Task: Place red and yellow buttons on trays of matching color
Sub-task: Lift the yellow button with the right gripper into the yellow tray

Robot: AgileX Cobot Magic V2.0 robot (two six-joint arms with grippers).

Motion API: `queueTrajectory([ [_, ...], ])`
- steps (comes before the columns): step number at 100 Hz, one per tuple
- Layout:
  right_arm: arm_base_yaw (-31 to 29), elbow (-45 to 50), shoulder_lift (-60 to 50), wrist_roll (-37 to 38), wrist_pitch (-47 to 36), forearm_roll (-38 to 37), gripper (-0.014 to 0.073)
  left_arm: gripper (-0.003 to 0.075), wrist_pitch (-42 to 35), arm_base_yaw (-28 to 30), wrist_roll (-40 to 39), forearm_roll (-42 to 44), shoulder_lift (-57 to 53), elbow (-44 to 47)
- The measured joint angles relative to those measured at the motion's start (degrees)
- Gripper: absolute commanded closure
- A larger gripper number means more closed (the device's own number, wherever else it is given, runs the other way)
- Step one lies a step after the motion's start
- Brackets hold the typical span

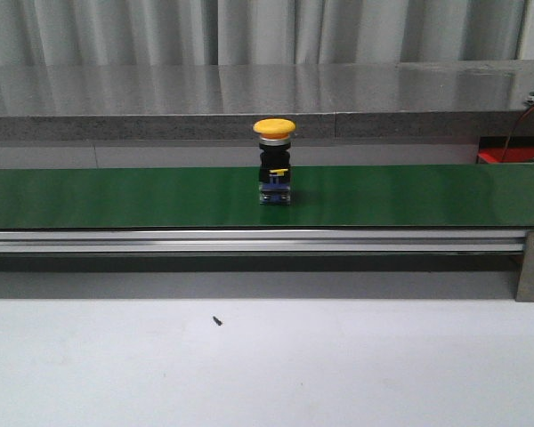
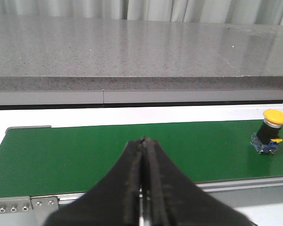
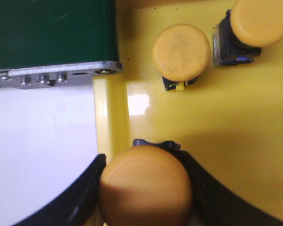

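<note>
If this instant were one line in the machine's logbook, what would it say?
left hand: shut, empty | right hand: shut on yellow button over yellow tray | tray: two buttons | belt: one yellow button upright

You are looking at frames with no readable text: nothing legible is showing on the belt (image 1: 116,196), on the yellow button (image 1: 274,165) standing on it, or on the yellow tray (image 3: 236,117). The button's small blue and yellow base parts are appearing too blurred to read.
</note>
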Motion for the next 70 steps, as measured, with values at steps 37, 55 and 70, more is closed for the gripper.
queueTrajectory([
  [37,0.0,2.4,7.6,0.1,-6.3,0.0,0.0437,0.0740,0.0,0.0,0.0,0.0,0.0,0.0],
  [55,0.0,2.4,9.8,0.1,-6.8,0.6,0.0303,0.0740,0.0,0.0,0.0,0.0,0.0,0.0],
  [70,0.0,2.4,9.9,0.1,-6.9,1.0,0.0099,0.0740,0.0,0.0,0.0,0.0,0.0,0.0],
])
